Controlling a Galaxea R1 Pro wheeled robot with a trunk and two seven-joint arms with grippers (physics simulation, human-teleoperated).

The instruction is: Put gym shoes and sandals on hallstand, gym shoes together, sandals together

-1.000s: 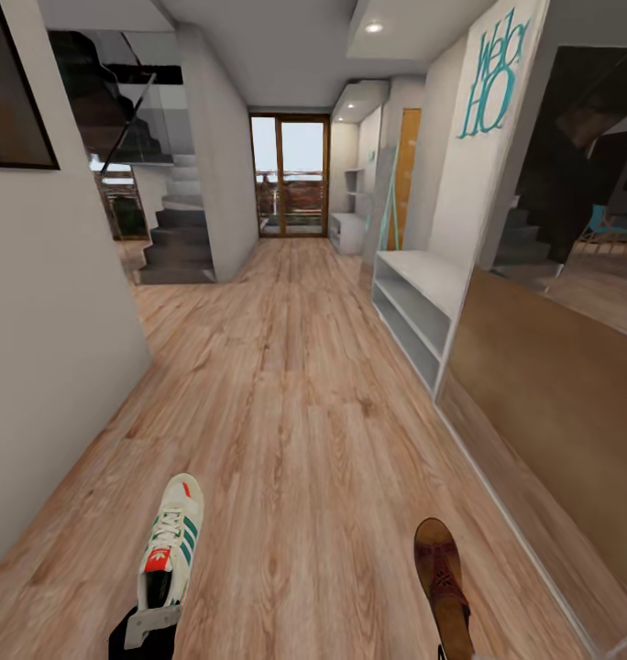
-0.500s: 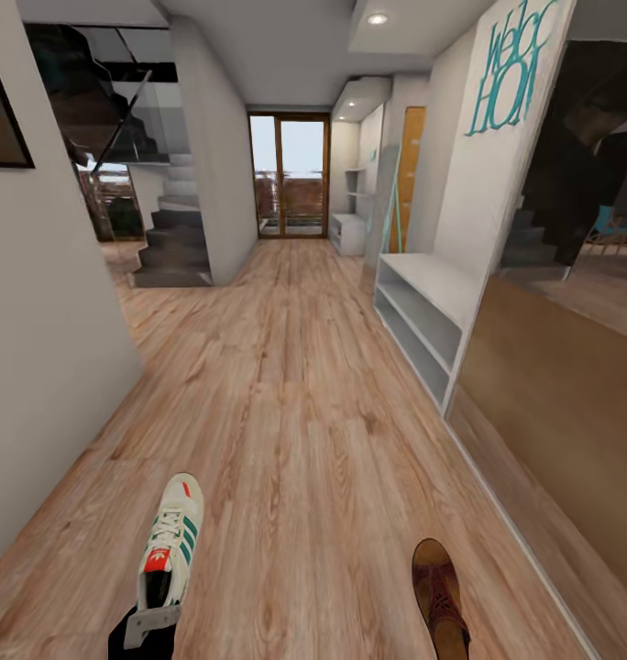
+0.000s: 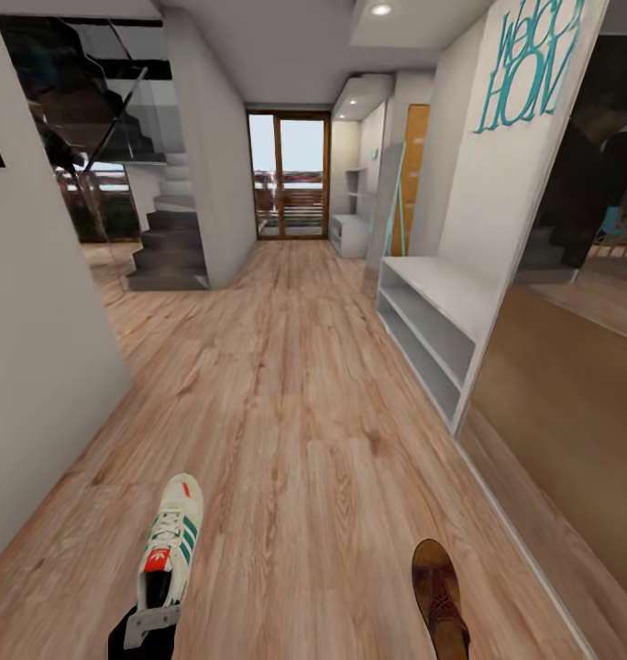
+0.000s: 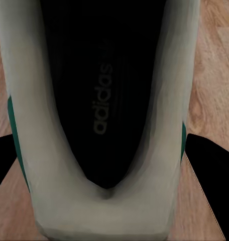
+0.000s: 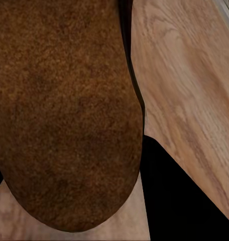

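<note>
One gym shoe (image 3: pixel 170 541), white with green stripes and a red tongue patch, hangs above the corridor floor (image 3: pixel 295 385) at the lower left, toe pointing ahead. My left gripper (image 3: pixel 153 616) is shut on its heel. In the left wrist view the shoe (image 4: pixel 104 100) sits between the dark fingers (image 4: pixel 212 175). A brown sandal (image 3: pixel 439 587) hangs at the lower right. The right wrist view shows its footbed (image 5: pixel 64 110) clamped in my right gripper (image 5: pixel 84 196), one black finger (image 5: pixel 180 206) beside it. The grey hallstand (image 3: pixel 446 286) stands ahead on the right, its bench top and two shelves bare.
A mirrored wardrobe (image 3: pixel 561 367) runs along the right wall just past the sandal. A grey wall (image 3: pixel 38 348) closes the left side, with stairs (image 3: pixel 167 247) beyond. A glass door (image 3: pixel 289 174) ends the corridor, with another grey unit (image 3: pixel 348 231) near it.
The whole view has advanced down the corridor: the hallstand and wardrobe look nearer and larger. The shoe and sandal keep their places in the grippers.
</note>
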